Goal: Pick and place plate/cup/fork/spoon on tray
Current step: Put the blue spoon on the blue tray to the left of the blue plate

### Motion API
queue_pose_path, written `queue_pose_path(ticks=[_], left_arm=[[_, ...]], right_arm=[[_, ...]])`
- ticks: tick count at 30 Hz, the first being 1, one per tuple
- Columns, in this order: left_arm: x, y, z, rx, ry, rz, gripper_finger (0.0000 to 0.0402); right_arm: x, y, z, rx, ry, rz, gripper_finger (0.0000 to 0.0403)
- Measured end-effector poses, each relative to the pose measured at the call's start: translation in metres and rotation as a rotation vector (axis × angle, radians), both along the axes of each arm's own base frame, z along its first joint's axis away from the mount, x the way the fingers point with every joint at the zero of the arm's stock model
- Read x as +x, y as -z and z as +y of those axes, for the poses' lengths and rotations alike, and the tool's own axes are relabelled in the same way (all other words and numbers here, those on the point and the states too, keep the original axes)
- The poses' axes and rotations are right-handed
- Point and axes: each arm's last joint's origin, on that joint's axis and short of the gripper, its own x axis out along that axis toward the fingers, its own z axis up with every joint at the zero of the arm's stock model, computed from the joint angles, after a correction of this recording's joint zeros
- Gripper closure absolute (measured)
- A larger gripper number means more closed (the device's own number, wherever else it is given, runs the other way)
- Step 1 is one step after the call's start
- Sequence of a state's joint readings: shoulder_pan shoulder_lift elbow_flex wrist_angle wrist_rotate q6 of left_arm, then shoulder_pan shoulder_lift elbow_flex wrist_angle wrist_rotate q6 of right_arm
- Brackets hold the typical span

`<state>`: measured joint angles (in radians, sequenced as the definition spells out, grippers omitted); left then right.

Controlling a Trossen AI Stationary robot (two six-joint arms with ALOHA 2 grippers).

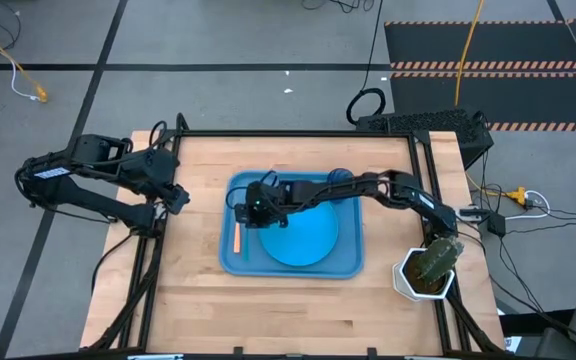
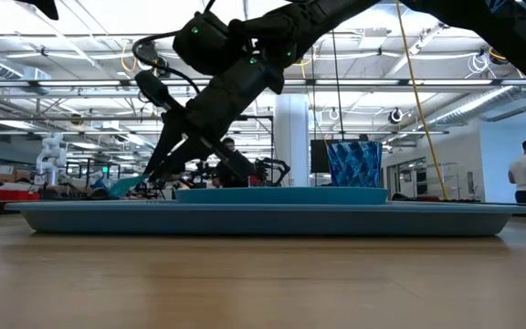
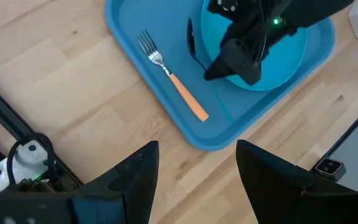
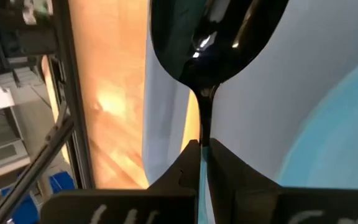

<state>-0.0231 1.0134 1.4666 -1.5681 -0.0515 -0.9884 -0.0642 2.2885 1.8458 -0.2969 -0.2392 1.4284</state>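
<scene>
The blue tray [image 1: 353, 262] lies at the table's middle. The round blue plate [image 1: 308, 238] lies flat in it, and the orange-handled fork [image 1: 237, 238] lies flat in its left part, also in the left wrist view [image 3: 169, 76]. The dark blue cup [image 2: 354, 164] stands upright at the tray's far side. My right gripper [image 1: 253, 210] reaches over the tray's left part and is shut on the spoon [image 4: 216, 37]. The spoon's dark bowl sticks out past the fingers, between fork and plate. My left gripper [image 3: 197, 168] is open and empty over the table left of the tray. My right gripper pinches the spoon between its two fingers at the thin neck [image 4: 202, 140], just behind the bowl; the light blue handle runs back between the fingers, which lie along it. The fingers slant down toward the tray's left side. Whether the bowl touches the tray I cannot tell.
A white pot with a cactus [image 1: 428, 268] stands at the table's right edge, beside my right arm. Black frame rails [image 1: 158, 250] run along the table's left and right sides. Bare wood shows near the table's front edge [image 1: 298, 315].
</scene>
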Motion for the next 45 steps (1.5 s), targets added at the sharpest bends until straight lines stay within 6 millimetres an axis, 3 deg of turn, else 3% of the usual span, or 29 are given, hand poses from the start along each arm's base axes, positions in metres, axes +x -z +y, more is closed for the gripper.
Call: queue_pose_path(ticks=[15, 35, 45], left_arm=[[0.0, 0.0, -0.001, -0.019, 0.007, 0.002, 0.0186], [0.0, 0.0, -0.001, -0.022, 0.003, 0.003, 0.0186], [0.0, 0.0, -0.003, -0.022, 0.017, 0.003, 0.0186]], right_arm=[[-0.001, 0.0, -0.01, -0.027, 0.0, -0.006, 0.0392], [-0.001, 0.0, -0.011, -0.031, -0.001, -0.007, 0.0304], [0.0, -0.002, -0.007, -0.071, -0.025, -0.02, 0.0303]])
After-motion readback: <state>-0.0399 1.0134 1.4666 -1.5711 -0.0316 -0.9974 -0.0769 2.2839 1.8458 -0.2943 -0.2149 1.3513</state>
